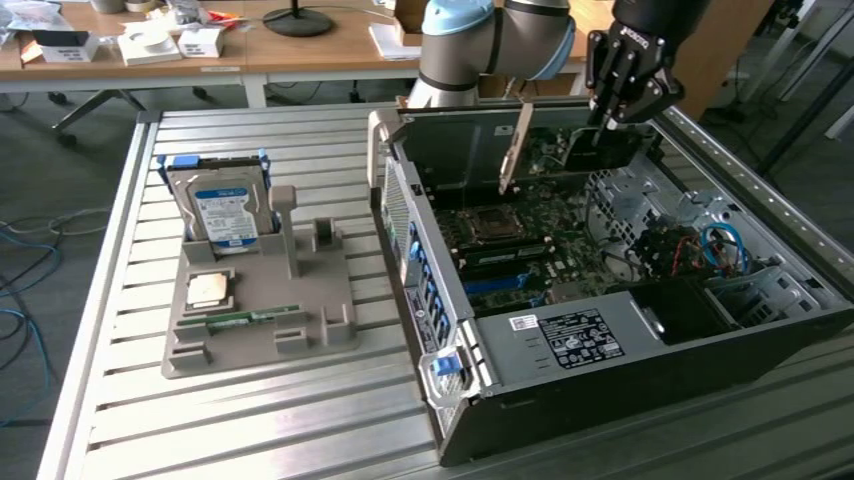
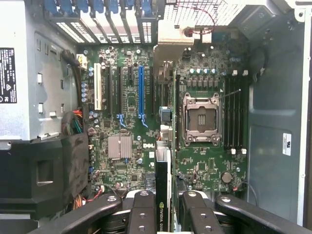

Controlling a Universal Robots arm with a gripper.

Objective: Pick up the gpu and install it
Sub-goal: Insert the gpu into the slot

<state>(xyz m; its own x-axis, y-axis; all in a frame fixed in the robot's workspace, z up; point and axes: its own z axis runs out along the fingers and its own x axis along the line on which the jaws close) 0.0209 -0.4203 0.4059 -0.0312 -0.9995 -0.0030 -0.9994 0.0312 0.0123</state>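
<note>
Open case [image 1: 574, 345] on tabletop [image 1: 267, 425], exterior view's right; parts holder [image 1: 314, 335] beside it, exterior view's left, hard drive [image 1: 224, 212] upright at its far end, memory stick [image 1: 240, 318] lying nearer; gpu [image 1: 587, 152] between fingers [image 2: 141, 212] inside case over motherboard [image 1: 514, 250]

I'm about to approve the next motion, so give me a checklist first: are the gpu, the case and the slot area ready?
1. gpu clamped between the fingers: ok.
2. Case side open, motherboard exposed: ok.
3. Card edge running parallel to the blue slot: ok.
4. Card directly over its target slot: cannot tell.
5. Blue cables away from the card: ok.
</note>
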